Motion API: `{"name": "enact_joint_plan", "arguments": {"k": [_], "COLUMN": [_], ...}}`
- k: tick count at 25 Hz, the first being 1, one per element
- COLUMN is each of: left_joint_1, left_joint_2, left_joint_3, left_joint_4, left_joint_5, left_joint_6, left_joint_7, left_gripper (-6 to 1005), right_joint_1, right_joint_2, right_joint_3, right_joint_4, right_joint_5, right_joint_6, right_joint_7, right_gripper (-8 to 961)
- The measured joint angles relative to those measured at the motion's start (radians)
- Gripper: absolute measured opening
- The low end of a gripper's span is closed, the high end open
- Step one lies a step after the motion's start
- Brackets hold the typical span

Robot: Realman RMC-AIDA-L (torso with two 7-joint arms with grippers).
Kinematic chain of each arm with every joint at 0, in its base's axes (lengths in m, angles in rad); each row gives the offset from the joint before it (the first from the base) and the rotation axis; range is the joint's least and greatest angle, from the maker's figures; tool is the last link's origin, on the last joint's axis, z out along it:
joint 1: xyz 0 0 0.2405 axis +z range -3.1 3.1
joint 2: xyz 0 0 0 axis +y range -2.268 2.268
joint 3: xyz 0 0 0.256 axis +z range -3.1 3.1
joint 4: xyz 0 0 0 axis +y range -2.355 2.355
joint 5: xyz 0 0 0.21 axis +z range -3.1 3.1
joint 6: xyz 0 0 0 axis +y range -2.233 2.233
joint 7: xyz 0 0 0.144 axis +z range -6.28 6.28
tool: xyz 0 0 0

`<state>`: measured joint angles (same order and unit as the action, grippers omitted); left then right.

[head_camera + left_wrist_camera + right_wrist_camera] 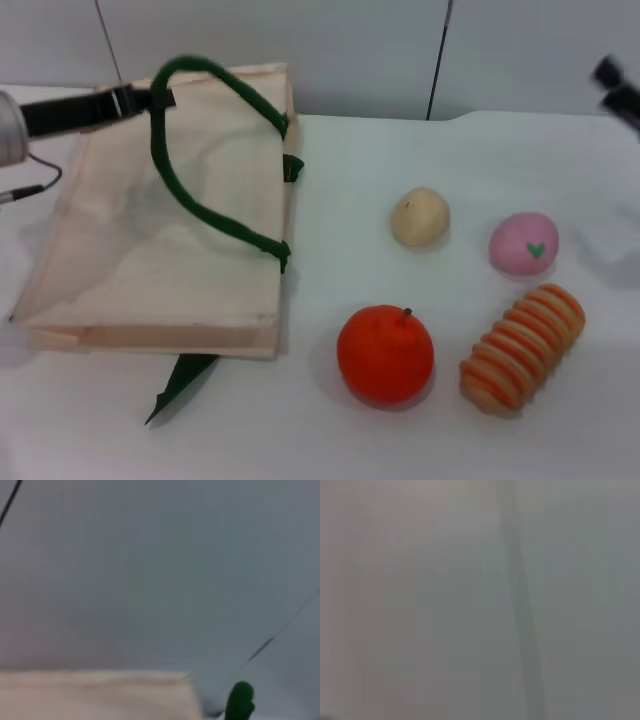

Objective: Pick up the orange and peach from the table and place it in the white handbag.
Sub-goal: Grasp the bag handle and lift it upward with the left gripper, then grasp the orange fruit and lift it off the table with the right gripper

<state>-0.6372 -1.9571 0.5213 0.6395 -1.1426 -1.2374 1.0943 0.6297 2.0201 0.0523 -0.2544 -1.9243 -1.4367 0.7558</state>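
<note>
From the head camera, the left gripper (150, 99) reaches in from the left edge, its dark fingers pinched on the green handle (200, 150) of the white handbag (150, 260), at the top of the loop near the bag's far edge. The handbag is a flat, pale cream fabric tote lying on the white table (330, 430); its thick dark green handle arcs up from the cloth, and a green strap end (182, 380) sticks out below its near edge. Well to the right of that gripper and nearer the robot sits the orange (385, 354), a bright orange-red ball with a small dark stem, the largest of the fruit. The peach (523, 243), a smaller pink ball with a tiny green leaf mark, lies farther right, below the right gripper (620, 88), which shows only as a dark blurred shape at the upper right edge; I cannot tell how its fingers stand. A pale beige ball (420, 217) sits left of the peach, and a striped ridged roll (522, 347) lies just right of the orange. The left wrist camera shows a grey wall, a strip of cream bag cloth (95, 695) and a bit of green handle (240, 700). The right wrist camera shows only blurred grey.
</note>
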Motion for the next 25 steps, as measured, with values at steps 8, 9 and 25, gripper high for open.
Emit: {"name": "enact_joint_plan", "arguments": {"k": [8,9,25], "left_joint_1": [0.043,0.047,0.055], "left_joint_2": [0.057,0.063,0.060], "left_joint_3": [-0.001,-0.001,-0.016], "left_joint_4": [-0.097,-0.111,-0.122], "left_joint_5": [-0.250,-0.274,-0.327], "left_joint_6": [-0.167,-0.187,-0.235], "left_joint_7": [0.153,0.166,0.207], "left_gripper": [114,114,114], "right_joint_1": [0.061,0.075,0.188], "right_joint_2": [0.002,0.003,0.015], "right_joint_3": [-0.025,-0.025,-0.025], "right_joint_4": [-0.152,-0.157,-0.098], "right_joint_5": [-0.387,-0.436,-0.805], "right_joint_6": [-0.298,-0.309,-0.245], "right_joint_7": [0.089,0.094,0.153], "right_gripper": [848,847,842]}}
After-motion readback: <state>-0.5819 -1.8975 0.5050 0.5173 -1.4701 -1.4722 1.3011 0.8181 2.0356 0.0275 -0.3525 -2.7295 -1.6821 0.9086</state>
